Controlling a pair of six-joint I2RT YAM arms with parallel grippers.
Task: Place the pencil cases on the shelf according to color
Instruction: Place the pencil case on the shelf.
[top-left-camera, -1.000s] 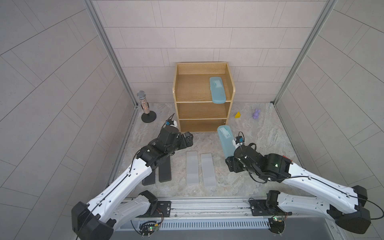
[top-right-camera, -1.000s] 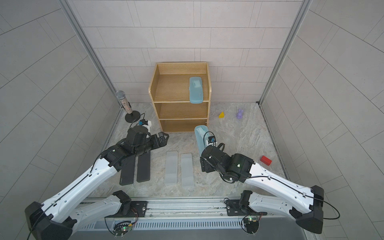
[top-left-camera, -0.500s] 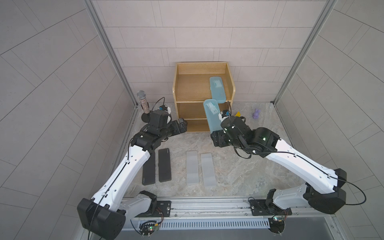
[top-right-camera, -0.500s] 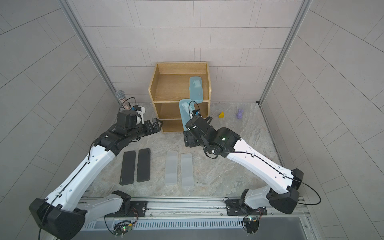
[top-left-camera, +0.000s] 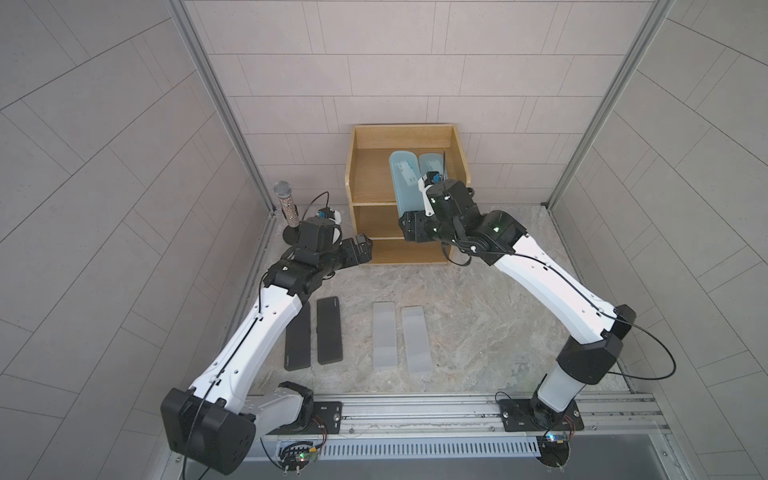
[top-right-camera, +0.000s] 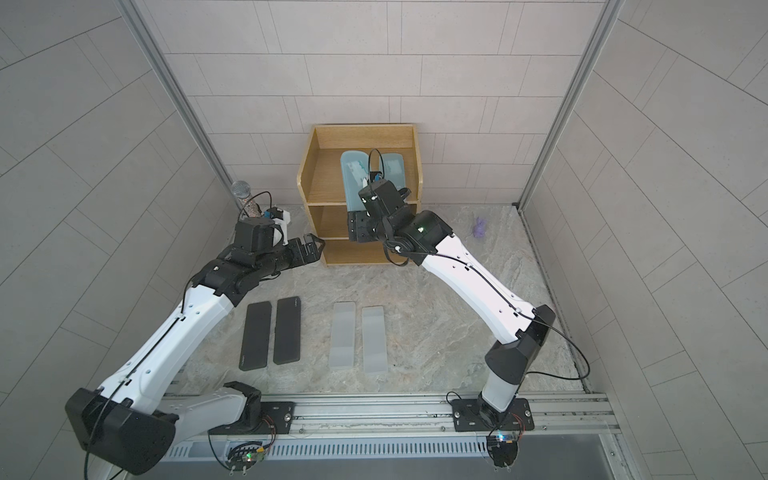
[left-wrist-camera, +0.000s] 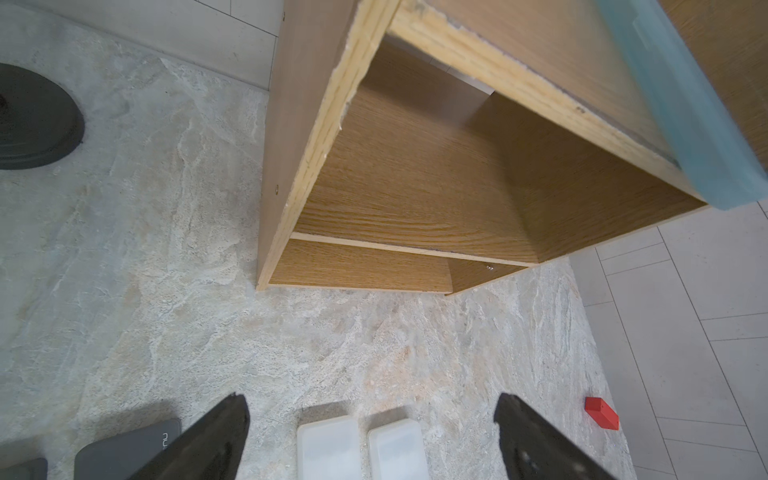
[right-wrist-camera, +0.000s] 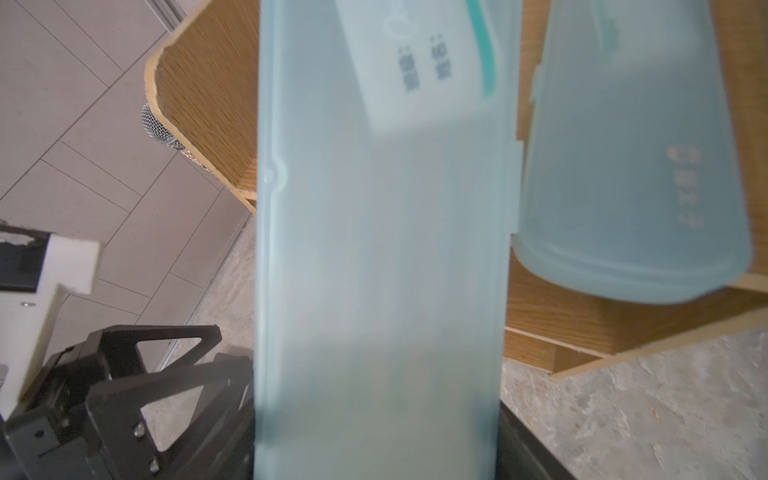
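Grey-tiled booth: one blue case (top-left-camera: 430, 164) lies atop the shelf (top-left-camera: 365, 183); right claw (top-left-camera: 415, 224) grips the second blue case (top-left-camera: 405, 183) over that tier. Black cases (top-left-camera: 328, 330) and grey cases (top-left-camera: 384, 334) lie on the counter (top-left-camera: 478, 316) before it; left claw (top-right-camera: 313, 246) wide, empty.

On the shelf's (top-left-camera: 370, 183) top tier lies one case (top-left-camera: 430, 164); my right gripper (top-left-camera: 410, 226) holds a second case (top-left-camera: 404, 183) just left of it. Four more cases (top-left-camera: 385, 334) lie in front, on the table (top-left-camera: 478, 316).
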